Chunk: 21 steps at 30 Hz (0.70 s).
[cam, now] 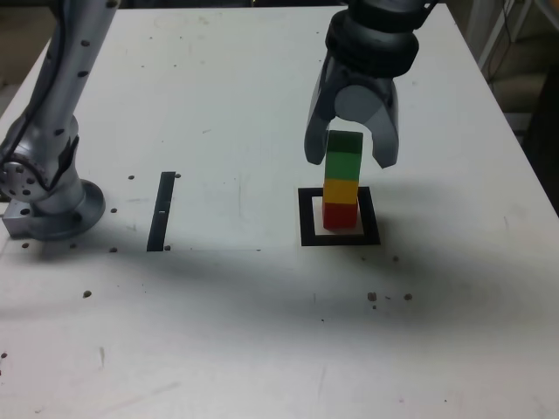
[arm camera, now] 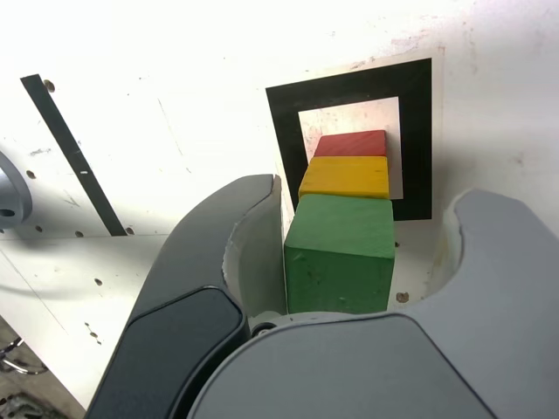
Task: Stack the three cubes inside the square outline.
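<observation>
Green on top, yellow in the middle, red at the bottom: tower looks done

So the red cube (cam: 340,216) sits inside the black square outline (cam: 307,218), the yellow cube (cam: 341,192) is on it, and the green cube (arm camera: 339,271) caps the lot. The thin black strip (cam: 162,212) is well off to the exterior view's left, nothing on it. Gripper (cam: 350,161) is spread wide, one finger left of the green cube and one right, not pinching it. Looks like a release to me, with just a straight lift away to go

Handling-wise, I'd guess painted wood: light, stiff, not fragile, maybe a bit slick on the flat faces. If the green one needs a nudge, take it square across two opposite side faces, around mid-height, and go gently. It's about the same size as the two below, and in the wrist view one finger is really close to its side. Clip it on the way out and the whole stack might go over
</observation>
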{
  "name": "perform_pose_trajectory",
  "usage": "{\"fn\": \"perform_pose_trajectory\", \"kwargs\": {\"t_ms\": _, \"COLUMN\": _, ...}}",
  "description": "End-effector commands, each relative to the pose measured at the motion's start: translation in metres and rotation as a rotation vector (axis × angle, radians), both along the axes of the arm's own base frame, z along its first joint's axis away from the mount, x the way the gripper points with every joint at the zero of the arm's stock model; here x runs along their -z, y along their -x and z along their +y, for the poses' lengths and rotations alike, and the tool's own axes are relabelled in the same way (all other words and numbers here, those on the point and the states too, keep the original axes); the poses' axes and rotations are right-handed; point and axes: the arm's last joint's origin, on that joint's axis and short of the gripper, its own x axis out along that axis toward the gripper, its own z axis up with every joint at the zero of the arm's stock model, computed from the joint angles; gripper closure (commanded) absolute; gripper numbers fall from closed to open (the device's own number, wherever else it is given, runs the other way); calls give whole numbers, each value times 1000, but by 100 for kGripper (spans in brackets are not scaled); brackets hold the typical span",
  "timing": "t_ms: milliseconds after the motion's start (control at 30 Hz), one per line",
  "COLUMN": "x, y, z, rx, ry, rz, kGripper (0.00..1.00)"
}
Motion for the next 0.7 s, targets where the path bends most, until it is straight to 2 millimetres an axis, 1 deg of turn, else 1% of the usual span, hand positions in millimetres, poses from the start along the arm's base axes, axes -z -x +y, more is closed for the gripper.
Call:
{"fn": "perform_pose_trajectory", "kwargs": {"t_ms": 0, "x": -6, "y": 5, "z": 1, "rx": 2, "ry": -5, "rz": -5, "kGripper": 0}}
{"fn": "perform_pose_trajectory", "kwargs": {"t_ms": 167, "x": -20, "y": 18, "z": 3, "rx": -2, "ry": -22, "rz": -30, "kGripper": 0}}
{"fn": "perform_pose_trajectory", "kwargs": {"t_ms": 333, "x": -38, "y": 43, "z": 5, "rx": -14, "ry": -41, "rz": -58, "kGripper": 0}}
{"fn": "perform_pose_trajectory", "kwargs": {"t_ms": 500, "x": -54, "y": 73, "z": 9, "rx": -23, "ry": -73, "rz": -82, "kGripper": 0}}
{"fn": "perform_pose_trajectory", "kwargs": {"t_ms": 667, "x": -61, "y": 108, "z": 13, "rx": -24, "ry": -116, "rz": -76, "kGripper": 0}}
